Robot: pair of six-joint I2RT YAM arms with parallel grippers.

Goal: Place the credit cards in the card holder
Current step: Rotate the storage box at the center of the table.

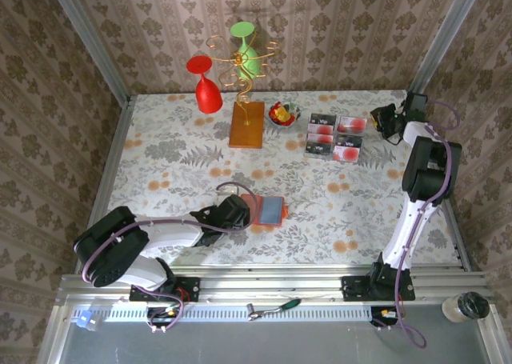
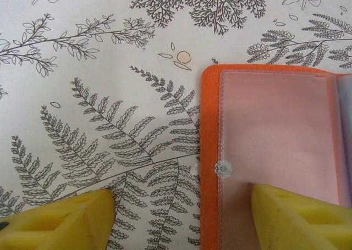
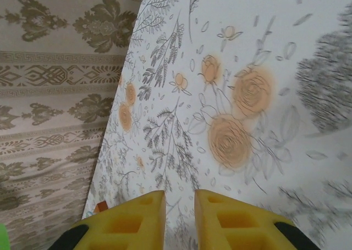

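left arm pose: lying low across the table (image 1: pixel 176 164), reaching in from the near left so the left gripper (image 1: pixel 232 212) sits at the left edge of the card holder (image 1: pixel 270 210).
left gripper: fingers spread wide and holding nothing. In the wrist view one finger is over the holder's clear inner pocket and the other is over bare cloth, so it straddles the orange rim.
card holder: lies open and flat in the middle of the table, well apart from the cards, with no card in it yet.
credit cards: all four (image 1: pixel 349 151) lie flat in a two-by-two block at the far right, nearly touching each other.
step in hand (my guess): getting the first card up. They're thin and flat, so I'd go for an outer card, catch one edge and tip it, not pinch straight down. The left side can pin the holder so it doesn't skate.
right arm pose: stretched forward from its base along the right side of the table, bent in to the left at the far end.
right gripper: (image 1: pixel 382 122) just right of the cards, fingers almost together with a thin gap and nothing between them.
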